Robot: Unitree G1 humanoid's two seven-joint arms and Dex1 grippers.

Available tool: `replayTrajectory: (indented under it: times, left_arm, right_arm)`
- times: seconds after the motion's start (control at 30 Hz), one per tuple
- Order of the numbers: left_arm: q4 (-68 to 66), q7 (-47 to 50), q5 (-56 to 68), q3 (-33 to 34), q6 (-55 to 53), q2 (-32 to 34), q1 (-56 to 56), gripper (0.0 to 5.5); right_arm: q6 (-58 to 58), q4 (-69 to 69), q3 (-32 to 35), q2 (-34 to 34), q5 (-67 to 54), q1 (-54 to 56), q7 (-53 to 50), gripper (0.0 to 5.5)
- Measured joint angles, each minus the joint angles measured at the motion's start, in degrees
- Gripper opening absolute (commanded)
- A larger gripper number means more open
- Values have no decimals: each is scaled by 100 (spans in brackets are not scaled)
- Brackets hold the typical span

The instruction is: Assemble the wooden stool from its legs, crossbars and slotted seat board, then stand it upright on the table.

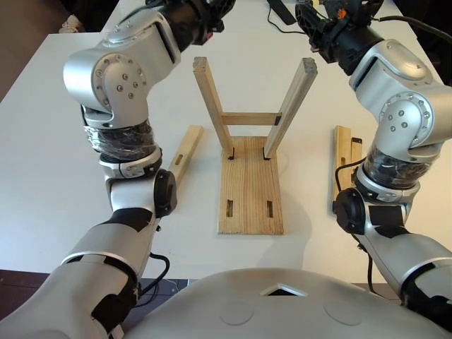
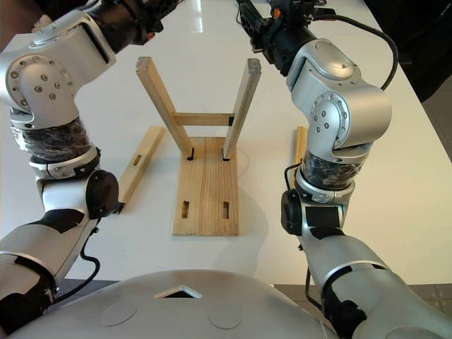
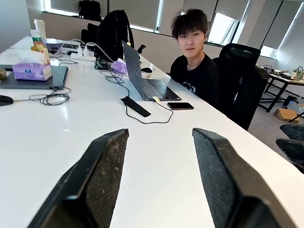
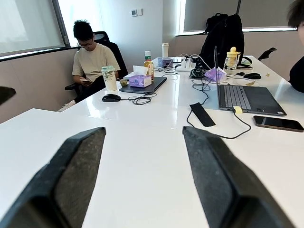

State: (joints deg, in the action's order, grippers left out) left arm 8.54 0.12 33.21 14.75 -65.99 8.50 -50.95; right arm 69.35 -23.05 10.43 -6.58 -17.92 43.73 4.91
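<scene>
Left fingers (image 3: 102, 175): held apart and empty above the white worktop (image 1: 56, 141).
Right fingers (image 4: 213, 180): likewise apart, nothing gripped.
Pale slotted wooden seat board (image 1: 251, 205): laid flat between and below both fingers, probably so that legs can be pressed in.
Legs (image 1: 212, 106) fitted: two, joined by one crossbar (image 1: 248, 119).
Empty slots (image 1: 229, 207): two.
Loose wooden pieces: one (image 1: 185, 152) below the left fingers, apparently two (image 1: 342, 166) below the right.

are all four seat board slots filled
No, on the flat wooden seat board the two near slots are empty; only the far pair holds wooden legs.
</scene>
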Motion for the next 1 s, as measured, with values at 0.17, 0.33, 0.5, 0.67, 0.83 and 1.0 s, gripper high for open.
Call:
replayTrajectory:
  times: [0.17, 0.33, 0.5, 0.67, 0.83, 1.0]
  left_arm:
    - [384, 45, 67, 154, -22, -82, 100, 250]
    - [569, -215, 69, -61, 288, -15, -89, 250]
    - [473, -339, 79, 2, 777, 150, -1096, 250]
    - [461, -407, 94, 95, 917, 397, -1511, 250]
    - [654, -576, 105, -500, 943, 110, 25, 250]
    - [1108, -888, -181, -1209, 2075, -30, 1681, 250]
  right_arm:
    - [101, -151, -78, 152, -86, -16, -12, 299]
    - [-353, -23, -204, -127, -46, 514, 111, 299]
    - [-876, 414, -181, -424, -17, 1657, 242, 299]
    - [-1297, 552, -217, -590, -12, 2039, 347, 299]
    - [-1534, 500, -948, -472, 29, 42, 554, 299]
    - [-2898, 311, -1263, -432, 228, -1187, 589, 299]
